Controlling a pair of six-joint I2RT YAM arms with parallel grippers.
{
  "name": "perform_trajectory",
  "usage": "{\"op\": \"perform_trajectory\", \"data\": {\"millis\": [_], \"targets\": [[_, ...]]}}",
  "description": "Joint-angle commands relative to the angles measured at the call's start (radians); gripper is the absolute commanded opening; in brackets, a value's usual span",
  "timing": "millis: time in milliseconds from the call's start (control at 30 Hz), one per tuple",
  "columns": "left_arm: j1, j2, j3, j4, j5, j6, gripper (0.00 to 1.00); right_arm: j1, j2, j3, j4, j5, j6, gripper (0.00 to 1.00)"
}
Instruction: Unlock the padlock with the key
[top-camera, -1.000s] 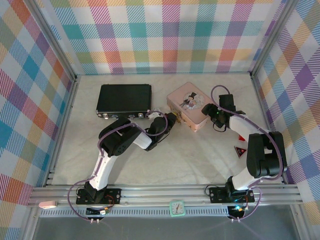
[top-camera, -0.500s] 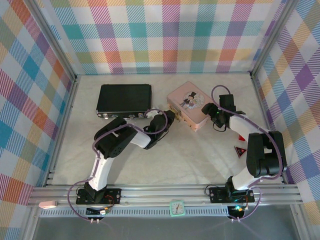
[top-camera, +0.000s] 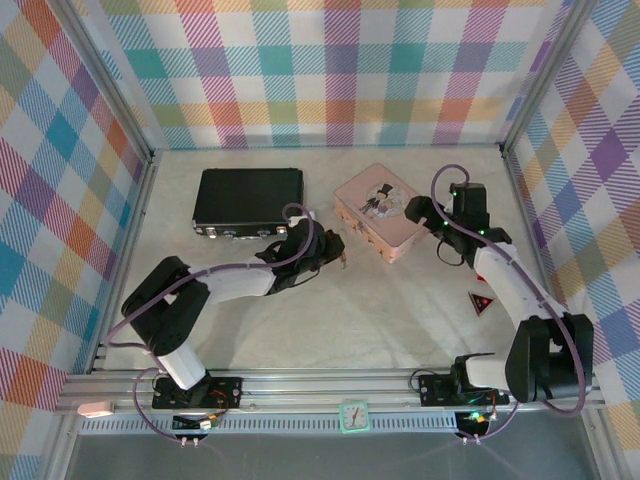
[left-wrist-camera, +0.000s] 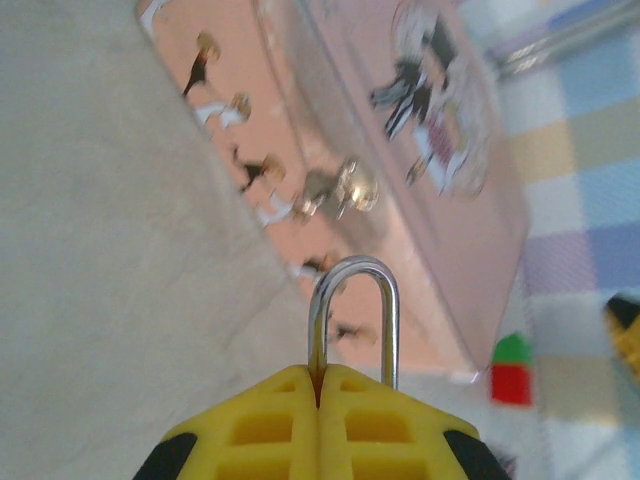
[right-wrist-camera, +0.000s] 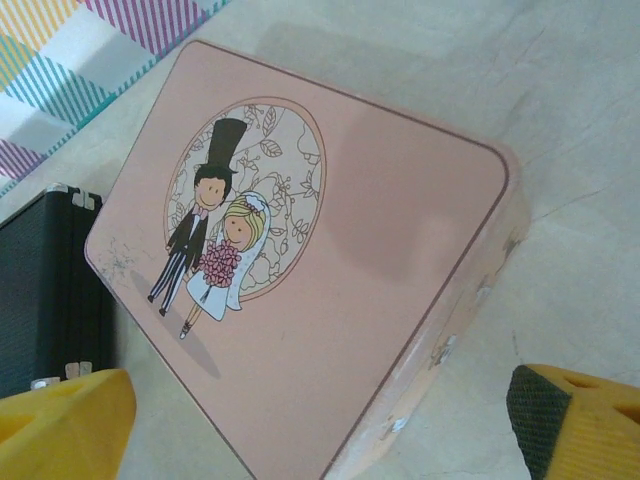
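Checkered walls (top-camera: 330, 70) are enclosing a pale surface (top-camera: 400, 310) carrying a pink rectangular tin with a bride-and-groom picture (top-camera: 375, 208). A black rectangular case (top-camera: 248, 195) is lying left of the tin. The left gripper (left-wrist-camera: 318, 390) is clamping its yellow jaws on the small padlock (left-wrist-camera: 392, 335), whose silver U-shaped shackle is pointing toward the tin. The right gripper (right-wrist-camera: 315, 405) is holding its jaws wide apart beside the tin's right side, gripping nothing.

off-white table (top-camera: 380, 320), pastel plaid walls (top-camera: 330, 70) behind the table and on both its sides, aluminium posts (top-camera: 105, 78) rising from the table's far corners, aluminium rail (top-camera: 330, 385) along the table's near edge, soft even light
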Motion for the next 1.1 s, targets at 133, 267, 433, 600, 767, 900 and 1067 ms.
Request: {"op": "perform_trajectory", "data": {"millis": [133, 267, 433, 600, 767, 900, 1067], "targets": [[-0.060, -0.023, 0.075, -0.462, -0.013, 0.236, 0.00, -0.005, -0.090, -0.107, -0.064, 0.097, -0.064, 0.97], [-0.075, 0.041, 0.083, -0.475, -0.049, 0.261, 0.00, -0.005, -0.127, -0.148, -0.074, 0.130, -0.067, 0.97], [-0.099, 0.104, 0.123, -0.472, -0.076, 0.277, 0.00, -0.005, -0.133, -0.192, -0.062, 0.198, -0.110, 0.98], [-0.099, 0.113, 0.133, -0.457, -0.089, 0.272, 0.19, -0.005, -0.110, -0.234, 0.002, 0.262, -0.151, 0.98], [-0.098, 0.056, 0.153, -0.490, -0.147, 0.277, 0.51, -0.020, -0.064, -0.237, 0.079, 0.308, -0.203, 0.99], [-0.096, -0.041, 0.153, -0.509, -0.263, 0.301, 0.72, -0.021, -0.028, -0.229, 0.139, 0.377, -0.267, 0.99], [-0.059, -0.174, 0.144, -0.530, -0.433, 0.428, 0.92, -0.022, 0.021, -0.288, 0.333, 0.389, -0.339, 1.00]]}}
